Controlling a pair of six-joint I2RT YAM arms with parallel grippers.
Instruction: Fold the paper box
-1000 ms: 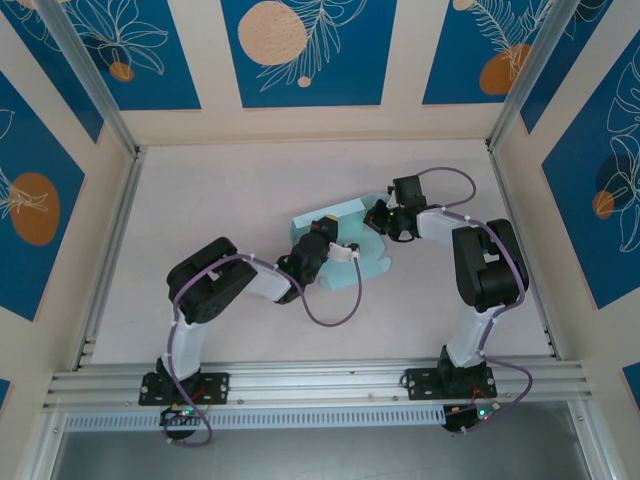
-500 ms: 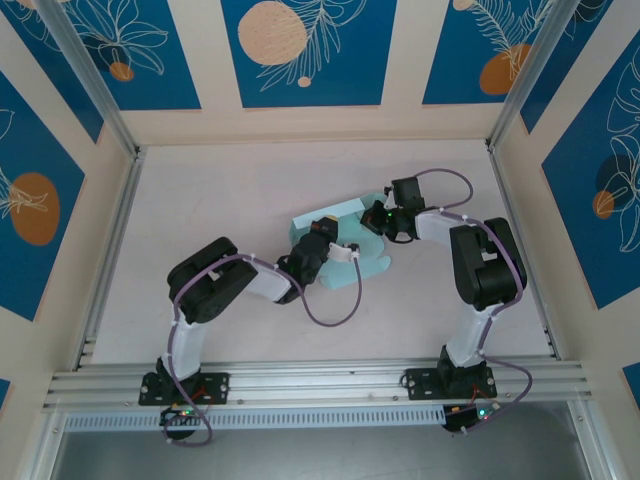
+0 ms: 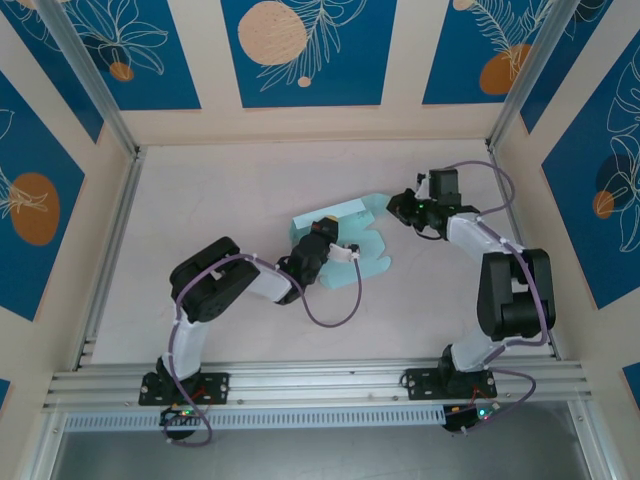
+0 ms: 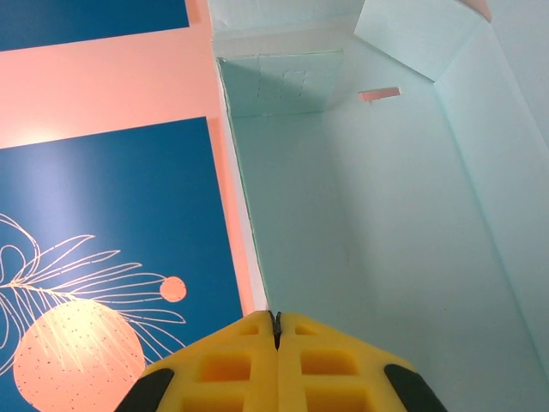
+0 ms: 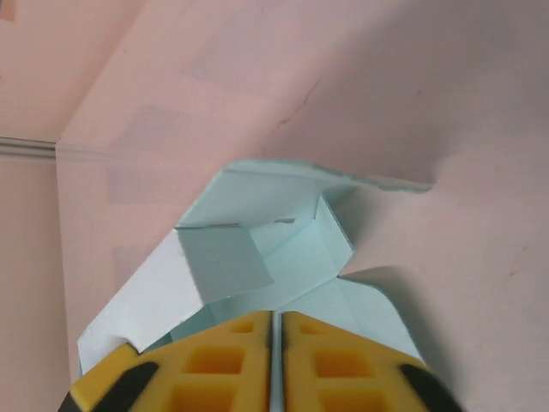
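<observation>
Pinkish table [image 3: 220,200] carries the paper box [image 3: 340,212] near its middle. The box's long axis runs left to right, its right end angled slightly toward the far wall (flaps fan out on the near-right side). The left gripper [image 4: 276,330] is clamped tight on the edge of one upright wall. The right gripper [image 5: 276,326] sits just right of the box, apart from it, pads all but together and empty.

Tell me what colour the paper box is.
Pale mint blue; the paper box shows best in the right wrist view.
</observation>
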